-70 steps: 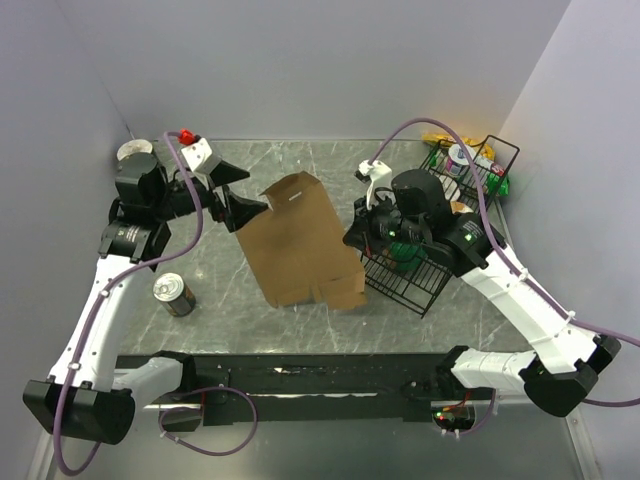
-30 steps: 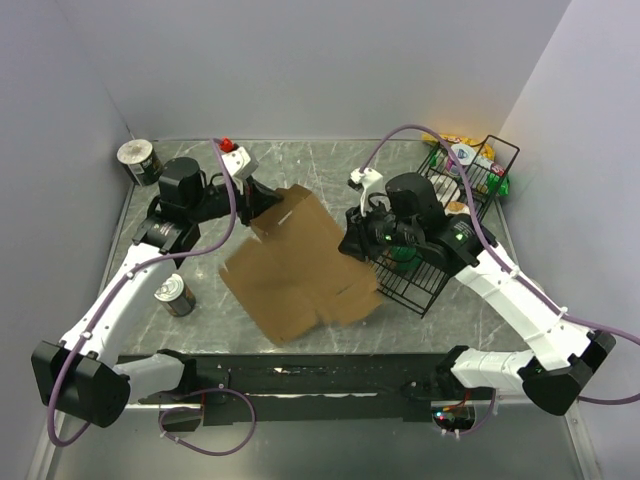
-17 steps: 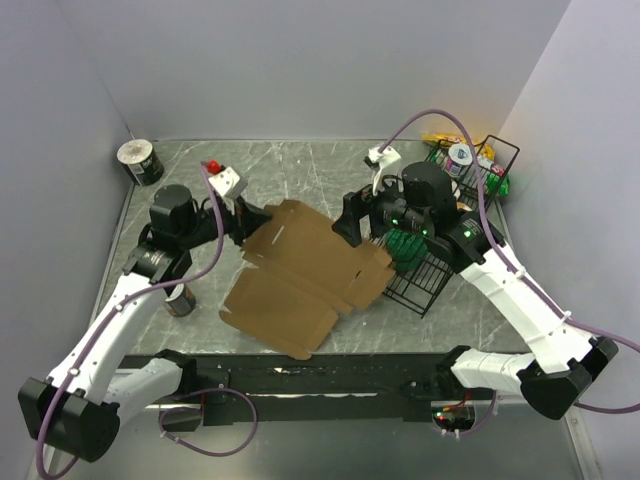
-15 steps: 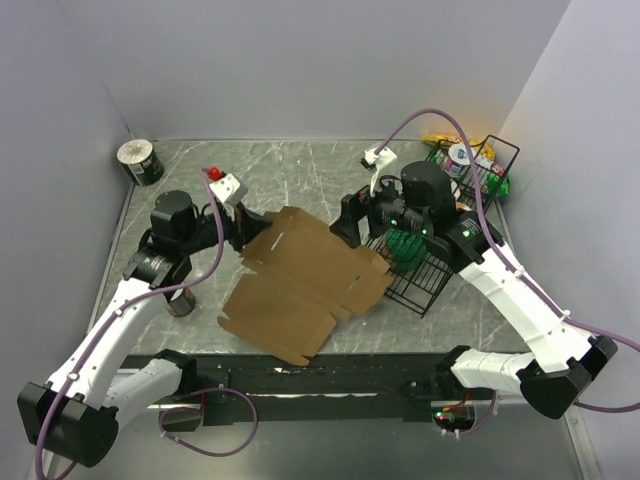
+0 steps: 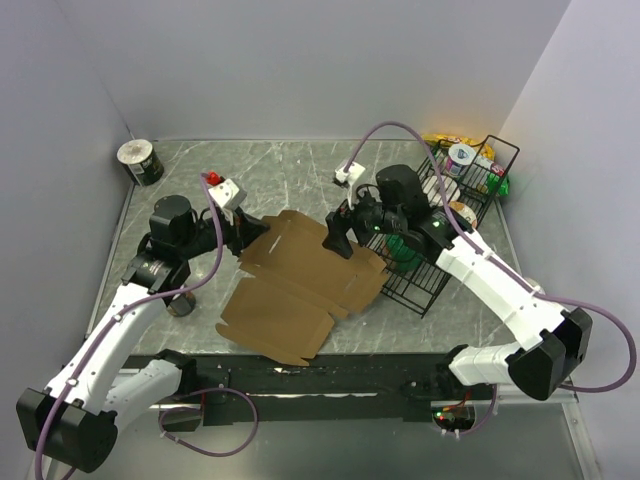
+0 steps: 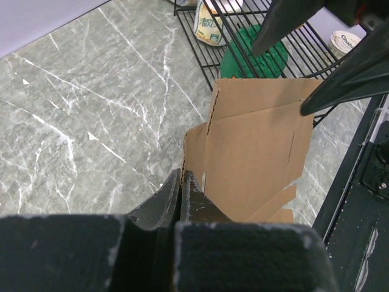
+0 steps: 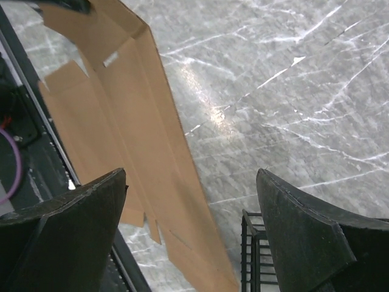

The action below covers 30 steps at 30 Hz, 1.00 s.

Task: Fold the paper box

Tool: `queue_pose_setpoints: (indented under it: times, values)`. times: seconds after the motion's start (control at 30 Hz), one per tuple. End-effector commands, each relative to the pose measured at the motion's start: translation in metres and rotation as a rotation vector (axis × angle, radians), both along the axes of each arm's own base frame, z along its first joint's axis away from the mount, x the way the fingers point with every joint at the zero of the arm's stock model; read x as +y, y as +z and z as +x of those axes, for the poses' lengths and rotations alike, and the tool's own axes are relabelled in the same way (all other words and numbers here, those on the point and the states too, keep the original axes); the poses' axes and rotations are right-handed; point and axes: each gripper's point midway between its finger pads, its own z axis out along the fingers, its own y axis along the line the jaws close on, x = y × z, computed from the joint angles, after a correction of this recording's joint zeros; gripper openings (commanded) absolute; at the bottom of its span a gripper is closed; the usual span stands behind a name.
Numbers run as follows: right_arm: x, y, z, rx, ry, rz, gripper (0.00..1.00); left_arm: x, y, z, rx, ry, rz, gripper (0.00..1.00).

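Top external shows the box (image 5: 300, 285) held above the table (image 5: 300, 170), unfolded; your left gripper (image 5: 243, 236) is clenched on its edge; right gripper (image 5: 338, 238) gapes above it; next, probably seize a flap and crease it.

Matt brn cardboard paper box (image 5: 290, 290), glossy marble-look table (image 5: 300, 170), blk metal-wire basket (image 5: 428, 290)

The box (image 5: 300, 285) is seen as an unfolded brown cardboard sheet, flaps and notches showing, spread open just left of the basket (image 5: 418, 290).
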Motion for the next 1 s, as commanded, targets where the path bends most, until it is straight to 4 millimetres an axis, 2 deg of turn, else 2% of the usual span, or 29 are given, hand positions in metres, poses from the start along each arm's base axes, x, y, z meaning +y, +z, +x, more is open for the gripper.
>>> queue_pose_setpoints:
  times: [0.0,0.03,0.07,0.23,0.3,0.37,0.43,0.47,0.5,0.53,0.6,0.63,0.67,0.7,0.83,0.87,0.9,0.93,0.97]
  values:
    - [0.009,-0.005,0.005,-0.044,0.041,0.017,0.87,-0.003,0.007,-0.007,-0.027,-0.039,-0.011,0.01]
    - [0.011,-0.006,0.005,-0.039,0.048,0.023,0.82,-0.003,0.007,-0.007,-0.028,-0.041,-0.012,0.01]
    - [0.012,-0.009,0.005,-0.031,0.052,0.024,0.72,-0.003,0.007,-0.006,-0.028,-0.036,-0.011,0.01]
    - [0.021,-0.017,-0.002,-0.028,0.081,0.036,0.48,-0.002,0.003,0.003,-0.016,-0.019,-0.015,0.01]
    - [0.023,-0.024,-0.004,-0.018,0.088,0.033,0.29,-0.004,0.0,0.006,0.008,-0.039,-0.024,0.01]
    - [0.025,-0.027,-0.002,-0.026,0.08,0.028,0.18,-0.005,-0.002,0.009,0.028,-0.031,-0.026,0.01]
    - [0.024,-0.033,0.001,-0.032,0.057,0.009,0.14,0.0,-0.011,0.02,0.079,0.038,-0.021,0.06]
    - [0.019,-0.038,0.008,-0.048,0.011,-0.024,0.05,0.002,-0.011,0.024,0.092,0.068,-0.026,0.11]
    - [0.017,-0.038,0.012,-0.065,-0.014,-0.046,0.03,0.005,-0.012,0.029,0.11,0.105,-0.031,0.43]
    - [0.015,-0.045,0.017,-0.067,-0.039,-0.079,0.0,0.011,-0.012,0.036,0.139,0.176,-0.053,0.62]
    - [0.01,-0.049,0.026,-0.094,-0.082,-0.144,0.0,0.019,-0.016,0.042,0.166,0.26,-0.084,0.92]
    - [0.01,-0.057,0.029,-0.088,-0.087,-0.176,0.0,0.027,-0.015,0.05,0.176,0.345,-0.12,0.98]
    - [0.009,-0.06,0.032,-0.1,-0.089,-0.207,0.0,0.032,-0.026,0.051,0.2,0.387,-0.126,0.99]
    - [0.007,-0.063,0.035,-0.105,-0.106,-0.242,0.0,0.038,-0.025,0.051,0.2,0.427,-0.143,0.96]
    - [0.015,-0.085,0.038,-0.102,-0.092,-0.335,0.0,0.057,-0.051,0.05,0.284,0.591,-0.233,0.96]
    - [0.014,-0.089,0.04,-0.105,-0.106,-0.359,0.0,0.061,-0.066,0.05,0.301,0.628,-0.252,0.96]
    - [0.016,-0.088,0.043,-0.111,-0.115,-0.373,0.0,0.062,-0.071,0.047,0.315,0.639,-0.276,0.96]
    - [0.012,-0.099,0.046,-0.106,-0.139,-0.426,0.0,0.062,-0.078,0.045,0.357,0.66,-0.315,0.96]
    - [0.015,-0.102,0.045,-0.11,-0.143,-0.453,0.0,0.065,-0.098,0.04,0.39,0.68,-0.312,0.96]
